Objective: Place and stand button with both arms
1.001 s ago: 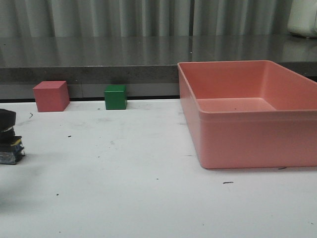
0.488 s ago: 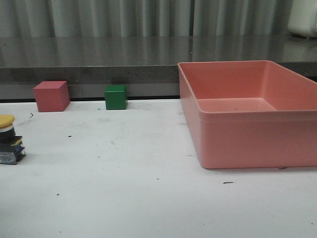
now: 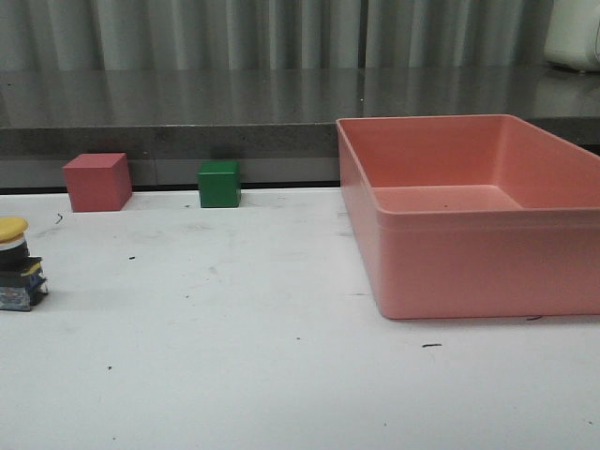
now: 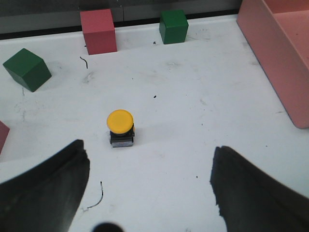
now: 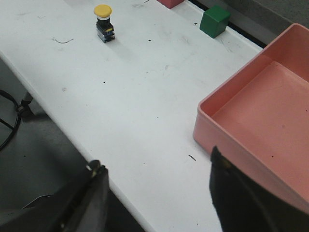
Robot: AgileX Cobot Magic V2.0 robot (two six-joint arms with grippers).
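The button [image 3: 17, 264] stands upright on the white table at the far left, yellow cap on top, black base with bluish contacts below. It also shows in the left wrist view [image 4: 120, 127] and in the right wrist view [image 5: 104, 21]. My left gripper [image 4: 150, 159] is open and empty, raised above and in front of the button, clear of it. My right gripper [image 5: 157, 166] is open and empty, high over the table's front edge, far from the button. Neither arm shows in the front view.
A large pink bin [image 3: 478, 220] stands on the right. A pink cube [image 3: 97, 181] and a green cube [image 3: 219, 184] sit at the back left. The left wrist view shows a second green cube [image 4: 27, 69] and a pink edge [image 4: 2, 136].
Earlier a dark gripper covered the button's cap at the far left. It has withdrawn out of the front view, and the button stands free with its yellow cap showing.
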